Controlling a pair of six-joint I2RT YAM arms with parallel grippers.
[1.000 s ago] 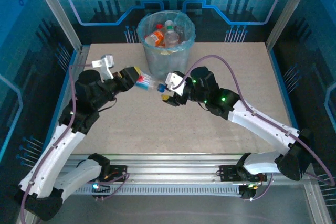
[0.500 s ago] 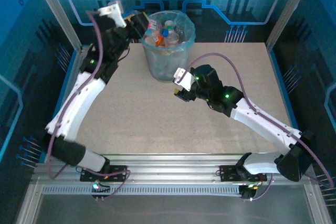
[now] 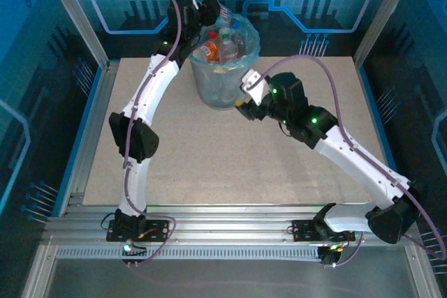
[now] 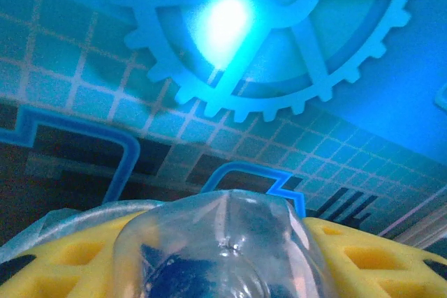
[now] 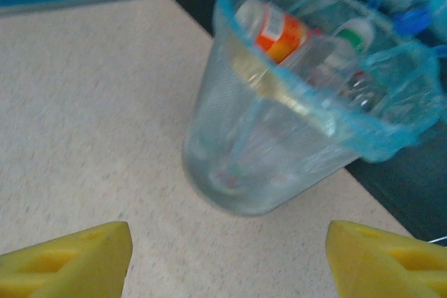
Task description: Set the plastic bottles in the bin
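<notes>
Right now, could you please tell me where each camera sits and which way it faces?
Top external: above and behind the arms, looking down at the table and bin; both arms show, left gripper at the bin's far rim, right gripper beside the bin.
Left wrist: faces the back wall's gear emblem past yellow fingers shut on a clear bottle.
Right wrist: faces the bin's side across the table; open yellow fingertips at the bottom corners.
Shared: top and right wrist both show the bin.

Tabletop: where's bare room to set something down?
Free: beige tabletop between the left arm and right arm, its left strip, the far-right corner. Crowded: around the round grey blue-lined bin, where the left tool holds a clear plastic bottle and the right tool hovers.
</notes>
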